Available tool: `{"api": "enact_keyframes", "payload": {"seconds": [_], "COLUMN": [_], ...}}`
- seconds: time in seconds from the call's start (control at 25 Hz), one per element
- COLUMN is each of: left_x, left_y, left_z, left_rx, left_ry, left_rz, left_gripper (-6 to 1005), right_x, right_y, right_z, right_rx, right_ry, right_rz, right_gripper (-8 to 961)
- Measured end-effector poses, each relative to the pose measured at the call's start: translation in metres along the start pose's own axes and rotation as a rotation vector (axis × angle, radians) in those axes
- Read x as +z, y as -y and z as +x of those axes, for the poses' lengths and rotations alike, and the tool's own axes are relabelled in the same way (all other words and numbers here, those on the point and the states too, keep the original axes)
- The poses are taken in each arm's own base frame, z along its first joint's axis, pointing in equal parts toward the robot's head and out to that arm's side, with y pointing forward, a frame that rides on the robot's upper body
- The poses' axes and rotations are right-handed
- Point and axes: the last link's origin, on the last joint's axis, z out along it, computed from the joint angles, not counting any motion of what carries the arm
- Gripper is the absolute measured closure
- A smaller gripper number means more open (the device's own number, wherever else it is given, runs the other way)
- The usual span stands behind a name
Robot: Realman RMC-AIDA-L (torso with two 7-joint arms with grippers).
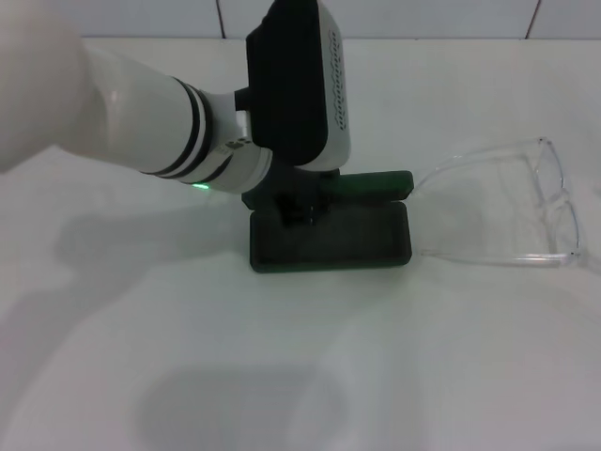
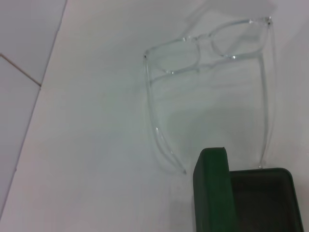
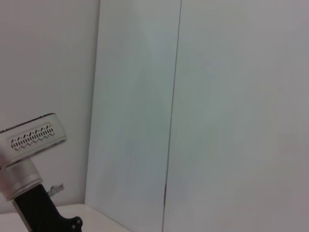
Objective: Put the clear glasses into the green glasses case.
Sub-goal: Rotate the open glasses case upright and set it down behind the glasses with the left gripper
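The green glasses case [image 1: 366, 246] lies open at the middle of the table, its dark lining facing up and its lid [image 1: 376, 183] standing along the far side. My left gripper [image 1: 299, 209] grips the case's lid near its middle. The clear glasses [image 1: 561, 202] lie unfolded on the table to the right of the case, their arm tips close to its right end. The left wrist view shows the glasses [image 2: 176, 58] beyond the case [image 2: 263, 198] and its lid [image 2: 212, 193]. My right gripper is out of view.
The table top [image 1: 282, 376] is plain white, with a tiled wall [image 1: 423, 17] behind it. The right wrist view shows only the wall, a bit of the table top and my left arm's wrist [image 3: 34, 159] farther off.
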Motion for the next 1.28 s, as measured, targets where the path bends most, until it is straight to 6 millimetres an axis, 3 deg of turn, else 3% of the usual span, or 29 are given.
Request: {"api": "enact_keyframes", "payload": {"seconds": [0.6, 1.28], "left_x": [0.005, -0.002], "left_y": [-0.006, -0.002], "left_z": [0.006, 0.015], "left_rx": [0.001, -0.020], "left_ry": [0.000, -0.029], "left_rz": [-0.006, 0.034], "left_gripper": [774, 755], "right_x": [0.000, -0.002], "right_y": [-0.001, -0.004], "right_z": [0.000, 0.000], "right_rx": [0.003, 0.006], "right_ry": [0.012, 0.008], "right_rz": [-0.005, -0.020], "right_gripper": [67, 67]}}
